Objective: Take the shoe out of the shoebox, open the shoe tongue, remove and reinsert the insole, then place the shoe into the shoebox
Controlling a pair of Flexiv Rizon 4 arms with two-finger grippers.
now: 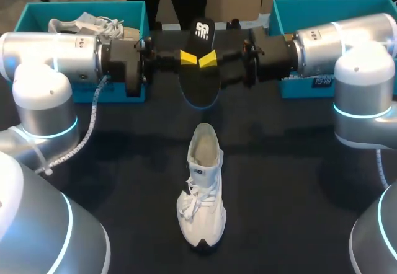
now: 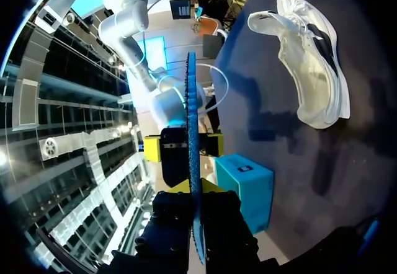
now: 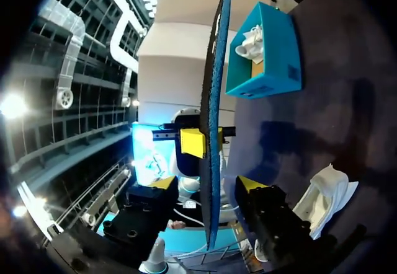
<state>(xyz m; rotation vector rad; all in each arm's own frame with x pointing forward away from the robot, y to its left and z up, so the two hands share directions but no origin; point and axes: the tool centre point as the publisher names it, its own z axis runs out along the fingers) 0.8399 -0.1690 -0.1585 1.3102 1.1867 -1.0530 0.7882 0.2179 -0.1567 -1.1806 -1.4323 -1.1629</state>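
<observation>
The head view looks down on the table (image 1: pixel 124 181) from above and behind, while the wrist views face each other closely along the insole (image 2: pixel 191 131), both catching the shoe (image 2: pixel 310 63).

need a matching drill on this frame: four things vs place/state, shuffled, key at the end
Things
1. insole
2. white sneaker
3. left shoebox
4. right gripper

Places/states
A. open, one finger on either side of the insole
B. upright on the table, toe toward the robot, nothing touching it
C. clamped in the left gripper, held up off the table
D. has a second white shoe inside

Pairs: 1-C, 2-B, 3-D, 4-A
</observation>
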